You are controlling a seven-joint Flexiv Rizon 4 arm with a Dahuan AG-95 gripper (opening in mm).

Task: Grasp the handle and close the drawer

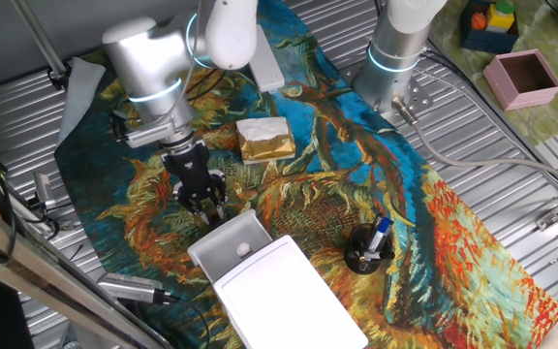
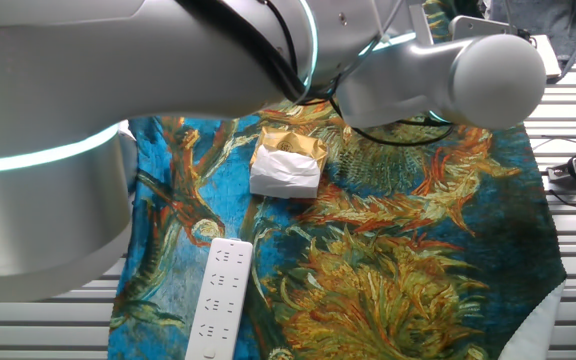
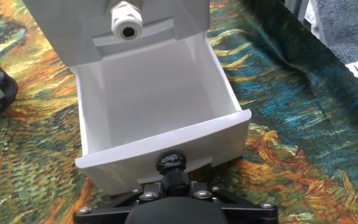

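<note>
The drawer (image 1: 229, 238) is a shallow white tray pulled out of its white flat-topped box (image 1: 284, 291). In the hand view its empty floor (image 3: 148, 93) fills the middle, and its front wall runs along the bottom. The handle is the black knob on that front wall, by my hand. My black gripper (image 1: 209, 213) points down at the drawer's front face, right up against it. Only the gripper's black body (image 3: 173, 202) shows in the hand view. The fingers are hidden there, but one fixed view shows them slightly open. The drawer is out of sight in the other fixed view.
A round white fitting (image 3: 127, 22) with a dark hole sits on the box above the tray. A black mesh pen cup (image 1: 368, 250) stands right of the box. A white-and-gold block (image 1: 264, 139) and a long white bar (image 2: 220, 295) lie farther off. A second arm base (image 1: 400, 48) stands behind.
</note>
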